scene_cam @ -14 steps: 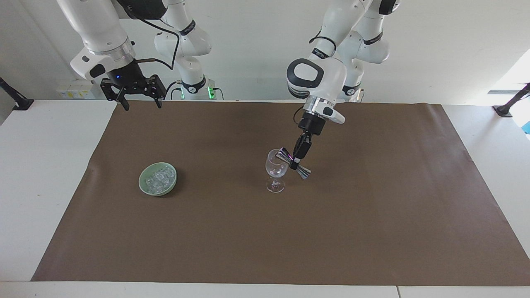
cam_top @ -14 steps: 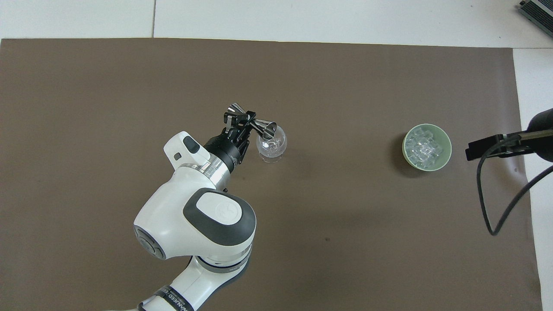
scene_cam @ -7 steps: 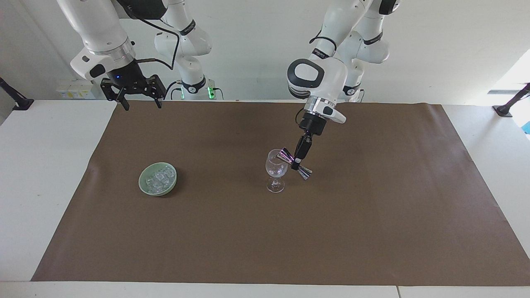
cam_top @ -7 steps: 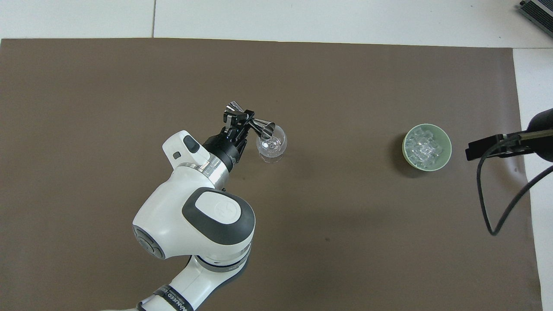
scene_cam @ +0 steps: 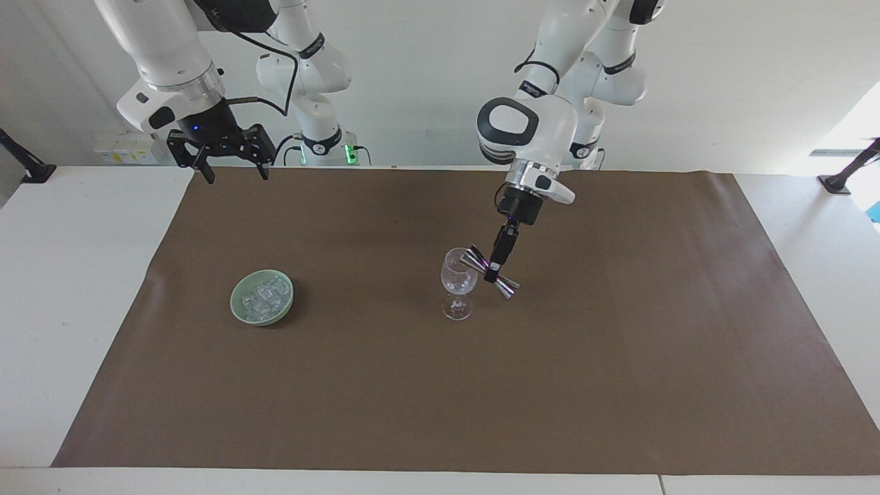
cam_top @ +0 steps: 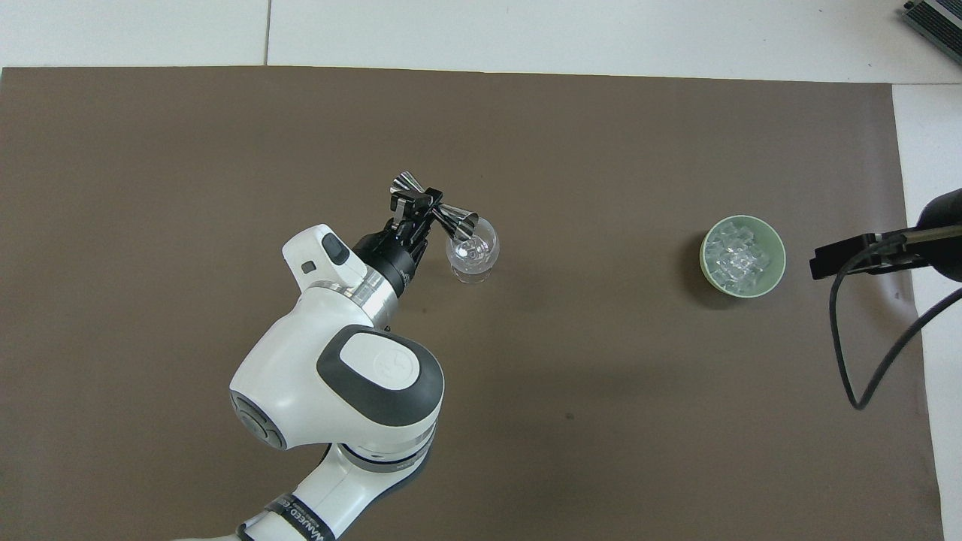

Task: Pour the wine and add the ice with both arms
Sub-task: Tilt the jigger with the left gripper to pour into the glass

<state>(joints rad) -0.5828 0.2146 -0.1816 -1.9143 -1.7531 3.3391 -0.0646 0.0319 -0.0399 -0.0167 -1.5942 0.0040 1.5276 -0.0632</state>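
Barely anything has moved over the last second: my left wrist has eased up and back a touch, and the jigger has levelled off slightly, its pouring end still at the rim of the wine glass. My left claw is clamped tight on the jigger's narrow waist (grip there so either cone can tip without the fingers blocking the mouth). Jigger lies tilted, one cone over the glass bowl, the other pointing out and down toward the left arm's end of the table. Glass stands upright mid-mat on the brown mat; I can't tell whether any liquid is in it. My guess: pour is at or near its end, next is righting the jigger and clearing away. My right claw waits with its jaws spread wide and nothing in them, up over the mat's right-hand end, ready for the ice step. The ice sits heaped in the green dish, well apart from the glass toward the right arm's end, so each arm works its own half without crossing.
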